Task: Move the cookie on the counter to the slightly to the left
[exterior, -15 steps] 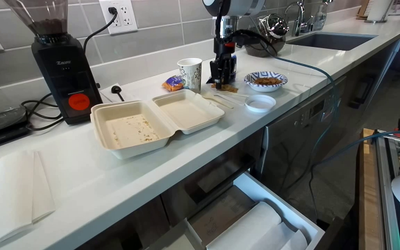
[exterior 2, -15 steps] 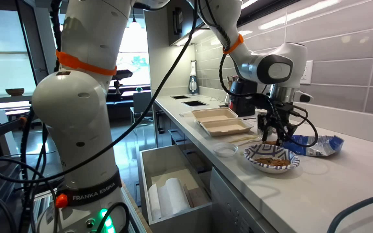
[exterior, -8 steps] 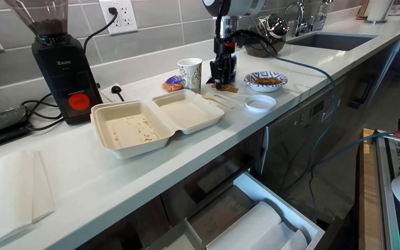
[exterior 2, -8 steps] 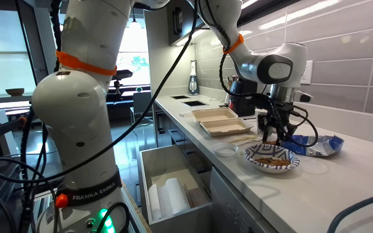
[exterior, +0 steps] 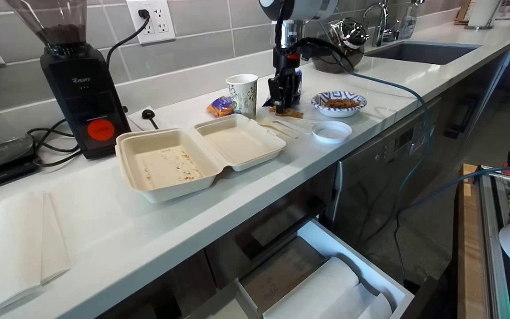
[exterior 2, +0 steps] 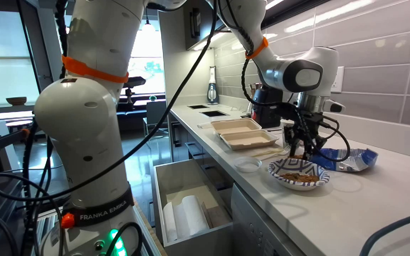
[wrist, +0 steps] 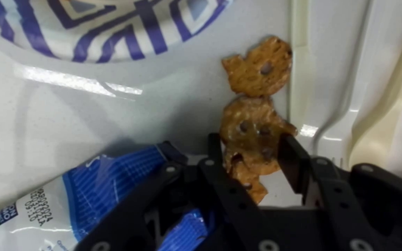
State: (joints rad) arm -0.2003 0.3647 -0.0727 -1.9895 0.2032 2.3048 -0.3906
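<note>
My end effector (wrist: 251,142) stands around the cookie (wrist: 251,120) on the table (exterior: 122,217), a finger (wrist: 294,160) on either side — whether I pinch it, I cannot tell. A second cookie (wrist: 262,68) touches it, and a patterned bowl (wrist: 127,43) sits near.

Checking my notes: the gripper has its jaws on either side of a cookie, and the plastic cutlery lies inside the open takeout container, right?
Not quite: the plastic cutlery lies on the counter, outside the open takeout container, as both exterior views show. The rest stands: the gripper has its jaws on either side of a cookie.
</note>
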